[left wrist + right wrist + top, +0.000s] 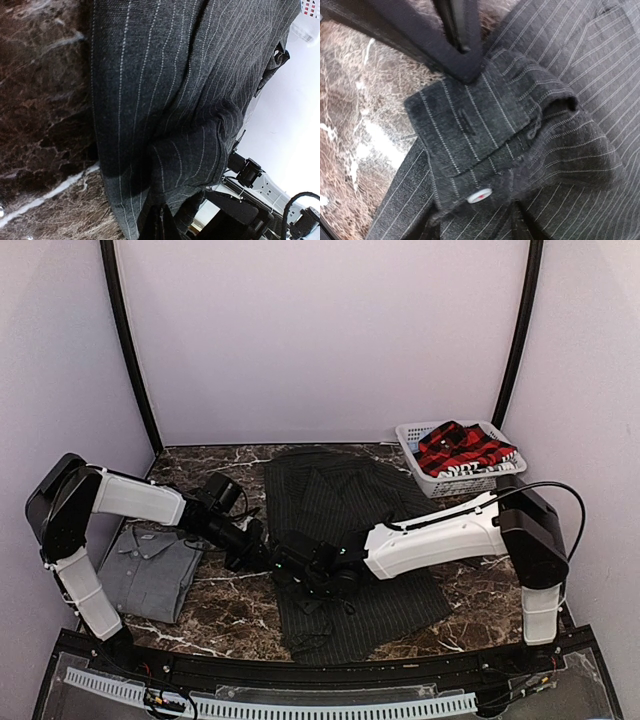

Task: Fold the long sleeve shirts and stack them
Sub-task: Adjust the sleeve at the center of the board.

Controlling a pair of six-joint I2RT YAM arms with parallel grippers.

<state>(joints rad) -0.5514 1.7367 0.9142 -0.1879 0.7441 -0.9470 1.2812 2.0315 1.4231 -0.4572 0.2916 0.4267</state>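
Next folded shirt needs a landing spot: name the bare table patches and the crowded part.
Bare marble between grey shirt and pinstripe shirt; more front right of the pinstripes, and back left. Crowded: centre, and basket back right.

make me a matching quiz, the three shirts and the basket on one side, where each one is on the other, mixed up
1 grey shirt
2 pinstriped shirt
3 plaid shirt
4 basket

a in the basket
b far right of the table
c spread out mid-table
d folded, near left

Pairs: 1-d, 2-c, 3-a, 4-b
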